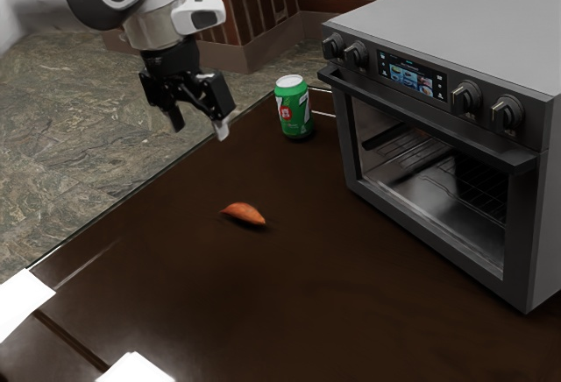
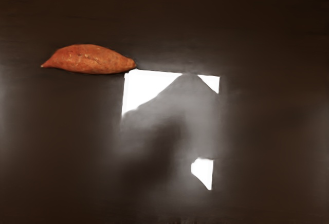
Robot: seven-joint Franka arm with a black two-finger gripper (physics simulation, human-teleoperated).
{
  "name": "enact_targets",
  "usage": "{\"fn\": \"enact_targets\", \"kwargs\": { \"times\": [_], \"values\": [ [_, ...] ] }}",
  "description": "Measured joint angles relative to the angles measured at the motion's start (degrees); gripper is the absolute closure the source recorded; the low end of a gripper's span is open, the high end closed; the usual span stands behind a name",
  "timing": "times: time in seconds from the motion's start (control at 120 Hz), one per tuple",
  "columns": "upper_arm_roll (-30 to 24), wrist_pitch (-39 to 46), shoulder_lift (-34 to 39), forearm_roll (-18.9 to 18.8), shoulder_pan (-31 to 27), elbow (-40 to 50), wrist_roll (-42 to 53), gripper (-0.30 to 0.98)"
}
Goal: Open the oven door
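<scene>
Your claw [image 1: 200,124] hangs with its fingers spread wide, holding nothing. The oven door [image 1: 429,191] looks shut, well apart from the claw, beyond the can [image 1: 294,109]. You're at the approach: carry the claw across to the handle [image 1: 421,119], line the fingers up around the bar, then grip and pull.

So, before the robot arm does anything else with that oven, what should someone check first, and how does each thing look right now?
1. Gripper open and holding nothing: ok.
2. Oven door shut, so there is something to open: ok.
3. Gripper at the door handle: not ok, it hangs away from it, toward the exterior view's left.
4. Green can upright: ok.
5. Opening door will miss the can and the sweet potato: cannot tell, its reach isn't shown.
</scene>
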State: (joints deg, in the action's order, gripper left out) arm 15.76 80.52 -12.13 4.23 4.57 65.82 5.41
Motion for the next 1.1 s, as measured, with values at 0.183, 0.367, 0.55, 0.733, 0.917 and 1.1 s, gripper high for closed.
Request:
{"fn": "enact_targets", "kwargs": {
  "times": [0.183,0.367,0.55,0.733,0.917,1.1],
  "values": [
    [-4.21,-1.49,7.33,1.38,-1.36,-3.71,6.06,0.0],
    [-37.1,7.1,16.57,-7.24,-5.39,5.12,26.65,0.0],
    [-36.43,21.05,19.94,-1.2,3.61,18.65,45.99,0.0],
    [-33.29,28.31,15.08,3.5,3.98,18.73,61.69,0.0],
    [-30.05,32.07,11.73,5.69,0.2,17.82,73.08,0.0],
    [-29.75,34.04,12.23,5.91,-6.99,17.99,81.14,0.0]
  ]
}}
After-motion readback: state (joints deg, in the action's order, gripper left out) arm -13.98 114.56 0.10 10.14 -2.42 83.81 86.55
